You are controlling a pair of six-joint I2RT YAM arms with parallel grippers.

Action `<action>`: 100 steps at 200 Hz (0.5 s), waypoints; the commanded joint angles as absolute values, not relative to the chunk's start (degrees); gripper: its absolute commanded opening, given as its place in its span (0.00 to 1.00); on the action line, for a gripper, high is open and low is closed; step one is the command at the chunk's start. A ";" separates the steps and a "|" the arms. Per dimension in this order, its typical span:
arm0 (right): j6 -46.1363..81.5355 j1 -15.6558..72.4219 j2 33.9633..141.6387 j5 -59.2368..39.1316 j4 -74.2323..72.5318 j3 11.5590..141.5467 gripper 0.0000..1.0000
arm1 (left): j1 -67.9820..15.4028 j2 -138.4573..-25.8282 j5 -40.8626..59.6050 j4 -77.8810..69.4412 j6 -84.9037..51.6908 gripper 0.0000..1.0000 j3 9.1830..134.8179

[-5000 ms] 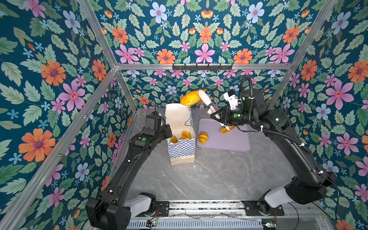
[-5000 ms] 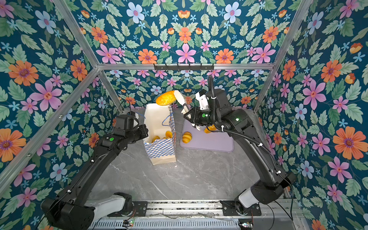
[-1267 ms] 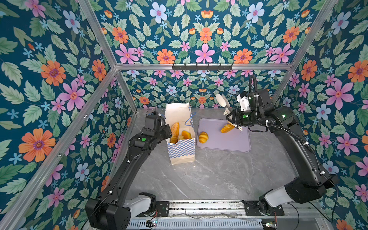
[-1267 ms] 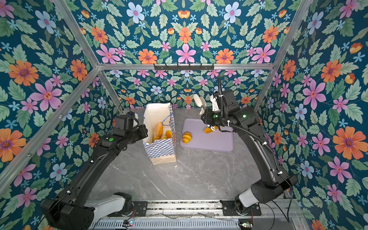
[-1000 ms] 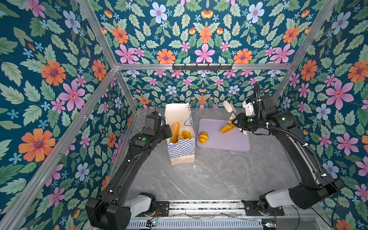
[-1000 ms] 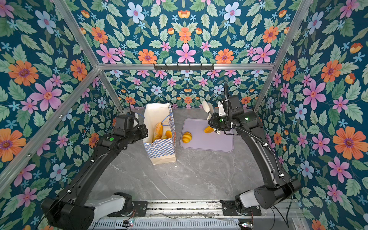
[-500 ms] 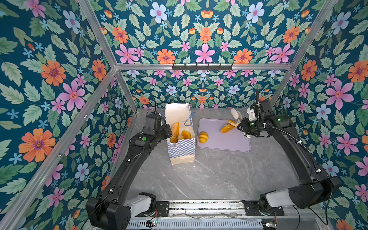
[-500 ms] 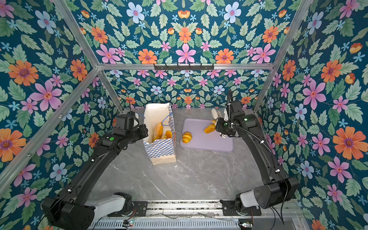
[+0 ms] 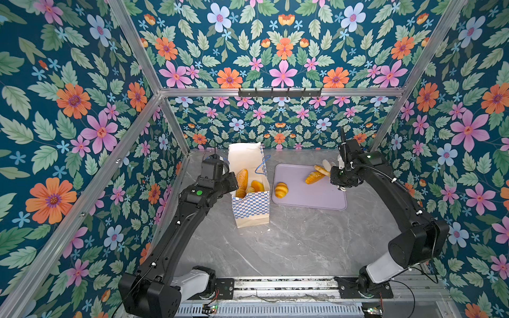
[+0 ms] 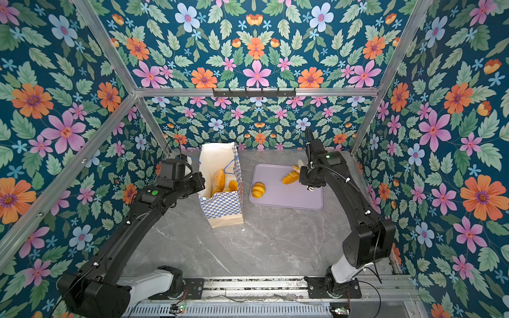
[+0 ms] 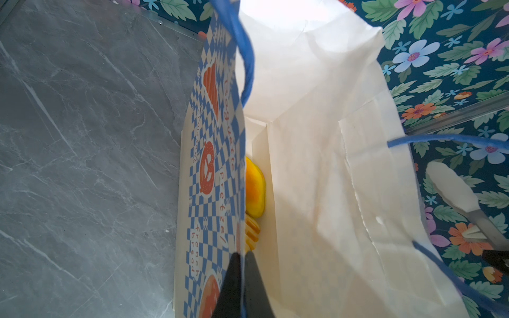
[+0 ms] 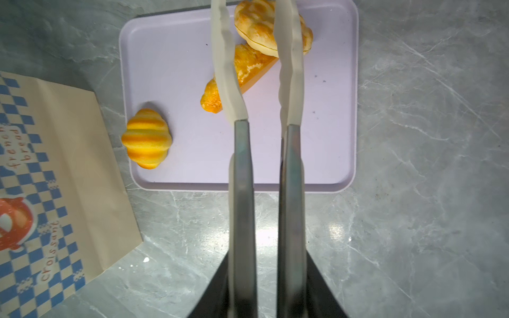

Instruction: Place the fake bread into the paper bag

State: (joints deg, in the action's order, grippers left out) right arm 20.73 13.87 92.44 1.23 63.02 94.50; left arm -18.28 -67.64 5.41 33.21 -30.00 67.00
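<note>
1. paper bag (image 9: 250, 209) stands upright on the desk (image 9: 289, 242), mouth open, just beside the lilac tray (image 9: 316, 199)
2. left claw (image 11: 243, 257) is closed, pinching the bag's checkered side wall at the rim; looks like its job is to hold the mouth open
3. done: several pieces of fake bread (image 9: 242, 177) sit inside the bag in both top views, one long piece leaning upright, others lower down; the bag wall hides the exact count
4. left to do: three pieces on the tray, namely a ridged bun (image 9: 281, 190) at the tray edge nearest the bag, a long loaf (image 9: 314, 177) further over, and an oval loaf (image 9: 321, 170) resting on that loaf's far end
5. right claw (image 12: 267, 256) is clamped on a pair of tongs (image 12: 239, 165); the white tong tips stand apart over the two stacked loaves with nothing pinched between them; can't tell if they touch the bread
6. my read: well past halfway; next pick is likely one of those two loaves, then the other two pieces
</note>
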 commanded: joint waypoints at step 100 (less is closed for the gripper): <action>26.81 2.90 89.17 -15.54 50.85 83.95 0.35 | -18.33 -67.46 5.37 33.14 -29.41 0.05 66.28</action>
